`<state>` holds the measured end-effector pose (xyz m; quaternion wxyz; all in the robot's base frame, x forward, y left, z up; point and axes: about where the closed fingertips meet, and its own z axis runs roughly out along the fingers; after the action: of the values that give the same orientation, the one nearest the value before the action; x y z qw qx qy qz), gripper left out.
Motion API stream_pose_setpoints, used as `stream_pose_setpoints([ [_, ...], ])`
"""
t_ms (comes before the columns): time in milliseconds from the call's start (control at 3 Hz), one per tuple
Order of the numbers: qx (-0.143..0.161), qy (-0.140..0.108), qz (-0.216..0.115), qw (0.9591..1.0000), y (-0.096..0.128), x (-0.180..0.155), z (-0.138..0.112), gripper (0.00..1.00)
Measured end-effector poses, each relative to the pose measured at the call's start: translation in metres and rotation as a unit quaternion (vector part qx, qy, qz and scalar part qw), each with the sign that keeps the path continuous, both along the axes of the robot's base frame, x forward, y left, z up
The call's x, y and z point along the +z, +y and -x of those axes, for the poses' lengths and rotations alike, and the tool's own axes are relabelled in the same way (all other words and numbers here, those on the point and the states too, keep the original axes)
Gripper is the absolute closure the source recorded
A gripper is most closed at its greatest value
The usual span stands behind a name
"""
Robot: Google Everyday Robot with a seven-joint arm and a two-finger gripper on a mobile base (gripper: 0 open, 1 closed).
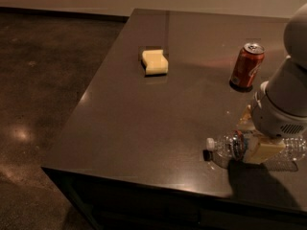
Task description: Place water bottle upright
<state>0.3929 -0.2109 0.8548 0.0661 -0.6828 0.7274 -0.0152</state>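
The water bottle (pixel 229 145) is clear plastic with a white cap. It lies on its side near the table's front right edge, cap pointing left. My gripper (pixel 253 137) reaches down over the bottle's middle. One cream finger is on the far side and the other finger (pixel 262 151) is on the near side, both closing on the bottle. The bottle's right end shows past the gripper at the frame edge. The label band is hidden behind the gripper.
A red soda can (pixel 247 65) stands upright behind the gripper. A yellow sponge (pixel 154 62) lies at the far middle of the dark table (pixel 144 128). The table's front edge runs just below the bottle, and the floor lies to the left.
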Motion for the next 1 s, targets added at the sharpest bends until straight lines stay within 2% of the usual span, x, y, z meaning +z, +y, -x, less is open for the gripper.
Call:
stream_pose_setpoints([
  [333, -0.009, 0.002, -0.006, 0.9999, 0.000, 0.009, -0.007, 0.87],
  [667, -0.028, 0.004, -0.051, 0.9983, -0.001, 0.027, -0.021, 1.00],
  [1000, -0.052, -0.010, -0.141, 0.9886, 0.003, 0.053, -0.042, 1.00],
])
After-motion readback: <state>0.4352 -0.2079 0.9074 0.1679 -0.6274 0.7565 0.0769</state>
